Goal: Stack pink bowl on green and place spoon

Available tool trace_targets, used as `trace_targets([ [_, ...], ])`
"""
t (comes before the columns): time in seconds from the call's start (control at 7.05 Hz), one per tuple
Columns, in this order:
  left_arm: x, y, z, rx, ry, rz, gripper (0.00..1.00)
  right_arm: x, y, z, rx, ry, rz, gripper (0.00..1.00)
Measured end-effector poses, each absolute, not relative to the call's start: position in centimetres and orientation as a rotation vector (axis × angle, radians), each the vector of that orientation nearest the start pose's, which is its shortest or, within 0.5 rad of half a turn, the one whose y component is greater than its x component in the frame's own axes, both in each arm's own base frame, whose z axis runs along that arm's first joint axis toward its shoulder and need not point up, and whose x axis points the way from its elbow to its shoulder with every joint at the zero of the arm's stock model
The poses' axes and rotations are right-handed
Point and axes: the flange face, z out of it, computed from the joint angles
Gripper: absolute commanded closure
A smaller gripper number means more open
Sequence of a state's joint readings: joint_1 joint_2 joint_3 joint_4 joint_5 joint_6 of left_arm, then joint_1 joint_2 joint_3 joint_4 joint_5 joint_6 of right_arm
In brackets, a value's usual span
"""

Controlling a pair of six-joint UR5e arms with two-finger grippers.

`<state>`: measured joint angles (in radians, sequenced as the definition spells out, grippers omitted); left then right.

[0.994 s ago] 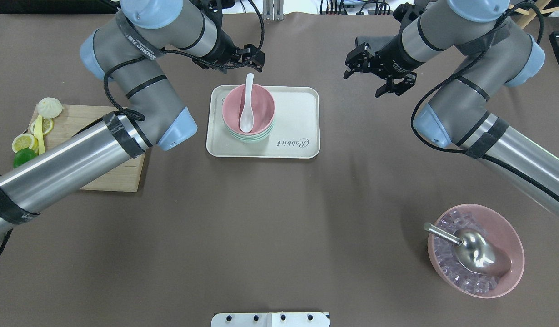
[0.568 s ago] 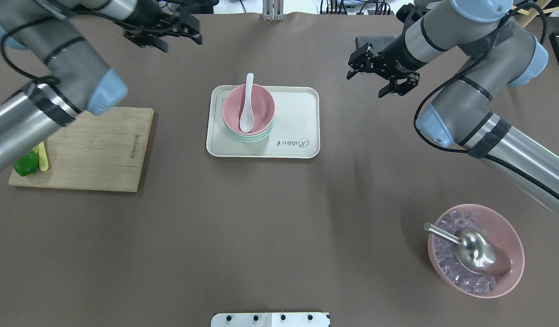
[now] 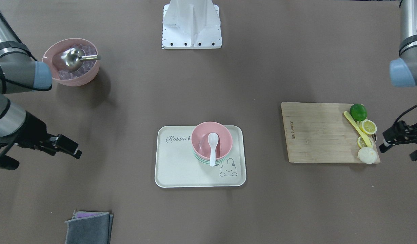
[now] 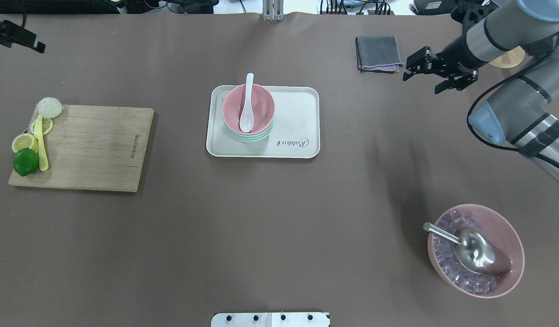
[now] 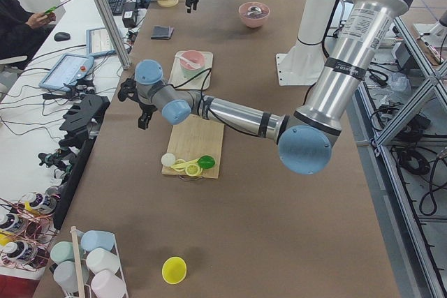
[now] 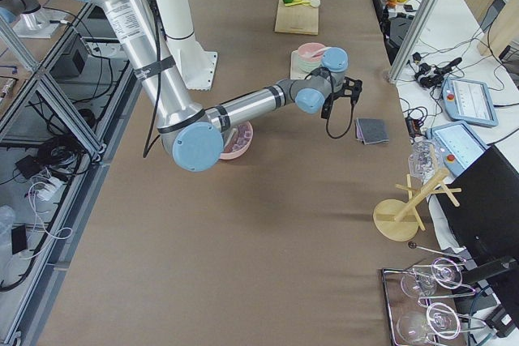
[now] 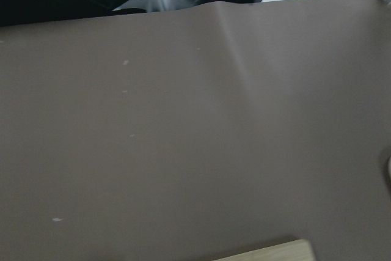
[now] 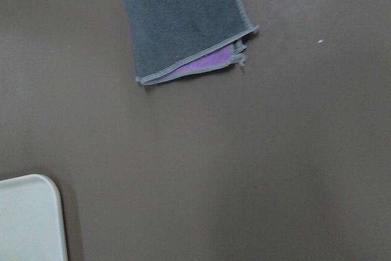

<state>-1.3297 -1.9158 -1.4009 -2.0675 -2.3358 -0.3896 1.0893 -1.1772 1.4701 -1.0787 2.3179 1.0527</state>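
Finding pink bowl [image 4: 262, 105] nested on green bowl [image 4: 257, 136], holding white spoon [image 4: 247, 103], on tray [image 4: 297, 119] toward desk's far edge. Noting left gripper [image 3: 397, 151], far-left corner, and right gripper [image 4: 422, 84], far-right corner, fingers spread, empty.

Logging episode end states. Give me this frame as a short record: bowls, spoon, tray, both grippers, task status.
pink bowl: nested in green bowl
white spoon: scoop inside pink bowl, handle over its far rim
tray: holds the bowl stack, left half
left gripper: open, empty, off beyond the cutting board
right gripper: open, empty, beside the grey cloth
task status: looks complete
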Motion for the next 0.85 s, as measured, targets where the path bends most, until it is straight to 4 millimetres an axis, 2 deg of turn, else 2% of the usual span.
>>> trace_targets([
  [0.28,3.8,-64.1,54.4,0.331,0.824,0.141,0.02,-16.6,-61.7,49.4,0.076,-0.913,0.089,0.0],
  [0.57,1.6,-63.1,56.7,0.306,0.8,0.147,0.02,-6.8,-61.0,56.1,0.046,-0.781,-0.019,0.0],
  [0.71,1.0,-61.7,57.8,0.315,0.791,0.147,0.02,-2.8,-60.2,57.5,0.003,-0.744,-0.029,0.0],
  [0.85,0.6,-60.5,59.1,0.318,0.781,0.144,0.02,-0.4,-59.3,57.7,-0.041,-0.727,-0.027,0.0],
])
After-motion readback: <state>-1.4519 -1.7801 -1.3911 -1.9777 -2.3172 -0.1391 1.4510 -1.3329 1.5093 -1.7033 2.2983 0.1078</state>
